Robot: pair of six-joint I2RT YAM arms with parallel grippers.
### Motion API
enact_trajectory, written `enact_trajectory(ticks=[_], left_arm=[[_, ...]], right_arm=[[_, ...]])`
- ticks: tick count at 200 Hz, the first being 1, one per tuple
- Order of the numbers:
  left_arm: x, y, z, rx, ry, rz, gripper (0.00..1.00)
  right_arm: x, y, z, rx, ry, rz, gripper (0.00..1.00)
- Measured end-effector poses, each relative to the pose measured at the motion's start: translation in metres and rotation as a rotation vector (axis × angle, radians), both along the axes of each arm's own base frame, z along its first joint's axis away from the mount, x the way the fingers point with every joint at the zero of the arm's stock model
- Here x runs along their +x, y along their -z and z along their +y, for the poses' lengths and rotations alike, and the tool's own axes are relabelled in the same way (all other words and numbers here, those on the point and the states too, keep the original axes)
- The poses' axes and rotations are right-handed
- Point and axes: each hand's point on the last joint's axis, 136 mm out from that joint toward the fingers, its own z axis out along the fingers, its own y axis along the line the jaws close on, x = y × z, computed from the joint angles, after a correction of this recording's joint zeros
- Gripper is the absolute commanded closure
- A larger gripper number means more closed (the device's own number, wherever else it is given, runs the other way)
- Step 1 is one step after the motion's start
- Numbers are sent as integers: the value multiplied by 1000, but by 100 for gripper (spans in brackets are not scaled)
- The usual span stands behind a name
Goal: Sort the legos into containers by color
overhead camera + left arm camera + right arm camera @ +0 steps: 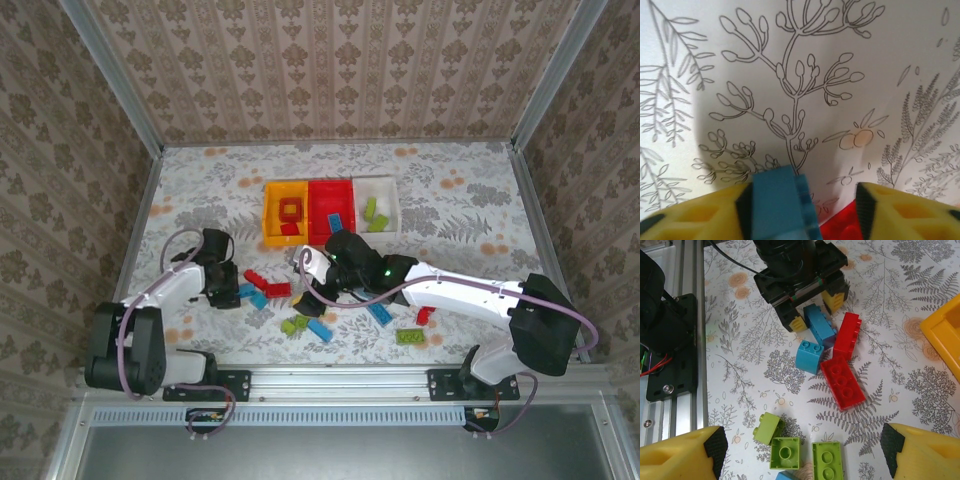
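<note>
My left gripper point(805, 207) is low over the table, open around a blue lego point(777, 205). The brick rests against the left finger, and a gap separates it from the right finger, where a red lego point(840, 227) shows below. From the right wrist view, the left gripper point(816, 310) straddles that blue lego point(819, 325). My right gripper point(802, 450) hangs wide open above three lime green legos point(785, 452). The yellow-orange bin point(267, 215), red bin point(330, 184) and white bin point(397, 208) stand side by side at mid-table.
More loose legos lie between the arms: a small blue one point(809, 356), two red ones point(842, 382), and blue point(380, 313), red point(425, 315) and green point(410, 337) ones to the right. A corner of the yellow-orange bin point(945, 332) is nearby. The left arm's base plate point(670, 345) borders the table.
</note>
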Motion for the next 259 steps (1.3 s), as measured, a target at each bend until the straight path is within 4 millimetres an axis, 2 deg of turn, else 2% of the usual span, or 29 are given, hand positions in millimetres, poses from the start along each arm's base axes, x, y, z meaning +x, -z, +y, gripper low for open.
enact_trajectory(ticks=[14,55,76,95,123,135,149,162,172,204,230,259], left_arm=[[-2,1,0,-4,-4,10,72],[-1,-2,0,-3,-9,2,87],[3,-8,7,37,5,-22,94],[15,-31,12,90,68,-72,96],[59,-94,5,187,252,-238,98],[78,-124,-6,232,367,-324,98],[99,-155,-29,273,514,-411,98],[116,-174,-54,306,641,-467,100],[127,-182,-74,327,731,-495,100],[149,-183,-129,361,966,-523,100],[183,-181,-183,364,1138,-563,100],[204,-154,-229,372,1301,-538,100]], right_arm=[[0,0,0,0,0,1,17],[2,0,-1,-1,16,3,18],[12,-2,-6,4,68,11,19],[35,-13,-19,35,173,1,19],[83,-53,-61,132,405,-42,21],[102,-70,-81,179,505,-61,21],[120,-83,-102,222,605,-68,21],[132,-88,-117,247,678,-61,22],[139,-88,-126,259,723,-49,23],[146,-87,-138,280,790,-22,23],[143,-81,-143,282,812,-7,24],[139,-80,-151,284,830,-7,24]])
